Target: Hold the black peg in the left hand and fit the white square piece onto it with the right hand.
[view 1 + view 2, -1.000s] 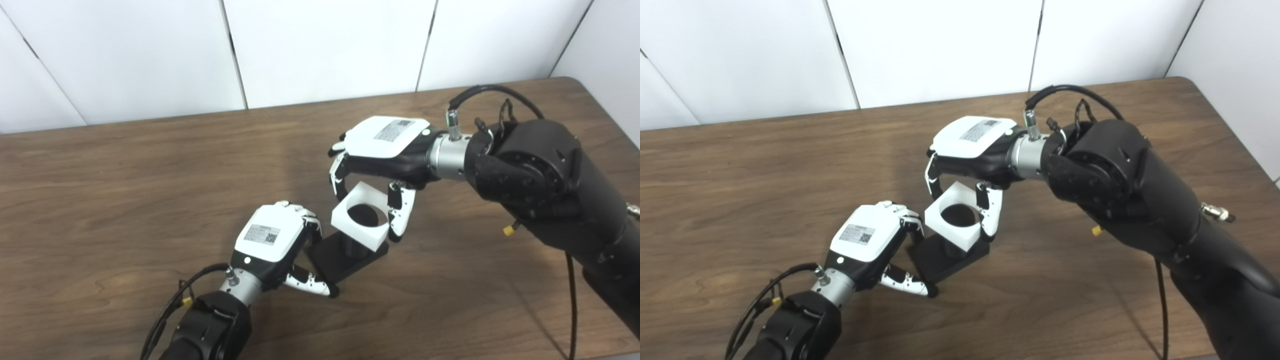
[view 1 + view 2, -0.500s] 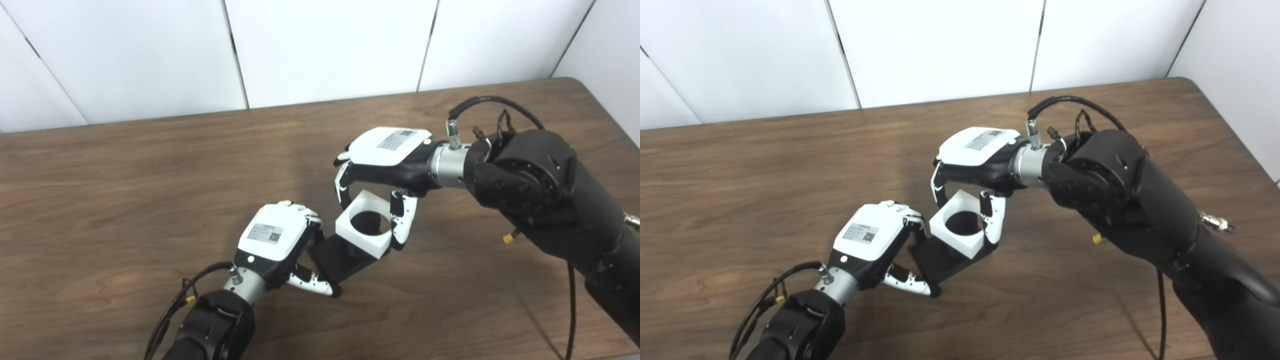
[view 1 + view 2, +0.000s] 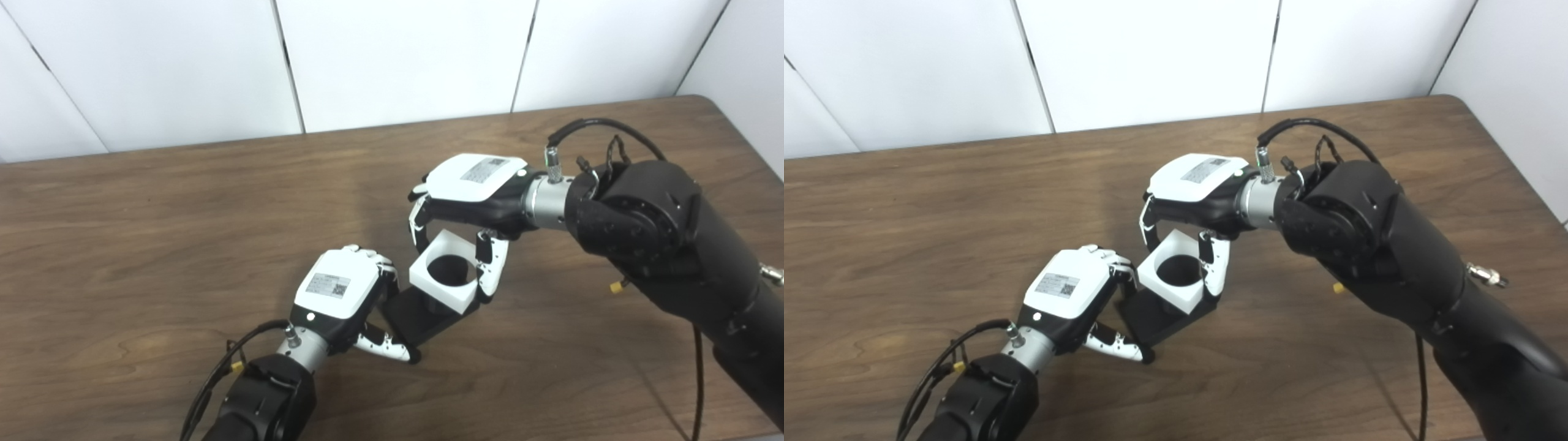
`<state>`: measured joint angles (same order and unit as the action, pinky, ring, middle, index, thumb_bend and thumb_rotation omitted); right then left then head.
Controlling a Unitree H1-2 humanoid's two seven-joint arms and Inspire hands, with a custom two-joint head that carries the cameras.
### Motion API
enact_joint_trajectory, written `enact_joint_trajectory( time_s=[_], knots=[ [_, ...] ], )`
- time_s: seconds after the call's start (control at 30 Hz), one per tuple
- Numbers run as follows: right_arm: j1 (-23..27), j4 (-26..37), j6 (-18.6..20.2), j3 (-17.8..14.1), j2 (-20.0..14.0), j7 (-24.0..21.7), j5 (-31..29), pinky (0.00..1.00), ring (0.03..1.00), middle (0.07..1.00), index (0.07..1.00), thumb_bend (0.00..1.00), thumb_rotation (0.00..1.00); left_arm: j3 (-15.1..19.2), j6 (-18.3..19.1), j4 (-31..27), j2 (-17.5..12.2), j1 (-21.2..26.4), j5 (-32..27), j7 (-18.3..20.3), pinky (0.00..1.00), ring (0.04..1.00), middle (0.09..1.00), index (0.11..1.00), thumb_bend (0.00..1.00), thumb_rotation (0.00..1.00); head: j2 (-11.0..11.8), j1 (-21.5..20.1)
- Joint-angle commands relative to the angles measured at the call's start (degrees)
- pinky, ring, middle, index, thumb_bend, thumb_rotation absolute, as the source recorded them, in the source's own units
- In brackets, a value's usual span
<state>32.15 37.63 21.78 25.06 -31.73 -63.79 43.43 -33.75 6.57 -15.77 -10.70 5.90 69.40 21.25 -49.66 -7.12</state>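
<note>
— While left hand (image 3: 335,293) clamps black peg's base (image 3: 411,317) on the table (image 3: 153,245), where's the white square piece (image 3: 446,280)?
— Pinched in right hand (image 3: 468,196), tilted, hole around peg top (image 3: 436,302).

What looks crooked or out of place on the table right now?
Nothing is spilled or damaged. The white square piece, held by the right hand, sits tilted over the black peg, which the left hand grips. It is not flat on the base.

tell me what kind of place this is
Probably a robotics lab or test bench: a bare wooden table against plain white wall panels, with only a black peg and white square piece out.
</note>
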Motion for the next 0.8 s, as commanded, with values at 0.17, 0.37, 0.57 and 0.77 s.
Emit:
enact_joint_trajectory(
  time_s=[0.17, 0.37, 0.57, 0.77],
  knots=[
    [-0.09, -0.38, -2.99, -1.21, 1.45, 3.02, 0.81, 1.00, 0.940, 0.797, 0.486, 0.52, 0.13, -2.15, -0.48, 1.49, 0.11, -1.17, 2.10, 3.88, 0.87, 0.826, 0.771, 0.491, 0.51, 0.07, 0.05, 0.04],
    [-1.05, -1.01, -4.99, -1.43, 1.92, 4.27, 0.92, 1.00, 0.932, 0.792, 0.486, 0.52, 0.13, -2.03, -0.44, 1.53, 0.54, -1.20, 1.74, 3.91, 0.88, 0.829, 0.770, 0.491, 0.51, 0.06, -0.01, -0.13],
    [-2.12, -2.12, -6.66, -2.12, 2.03, 5.48, 0.34, 0.99, 0.927, 0.783, 0.485, 0.52, 0.13, -2.17, -0.45, 1.83, 0.82, -0.86, 1.99, 4.23, 0.87, 0.829, 0.772, 0.491, 0.51, 0.07, -0.05, 0.23],
    [-2.02, -3.21, -7.59, -2.54, 1.93, 5.46, 0.37, 0.99, 0.926, 0.785, 0.486, 0.52, 0.13, -2.11, -0.51, 1.92, 0.93, -0.83, 1.93, 4.40, 0.87, 0.831, 0.772, 0.491, 0.51, 0.07, 0.09, -0.02]
  ],
)
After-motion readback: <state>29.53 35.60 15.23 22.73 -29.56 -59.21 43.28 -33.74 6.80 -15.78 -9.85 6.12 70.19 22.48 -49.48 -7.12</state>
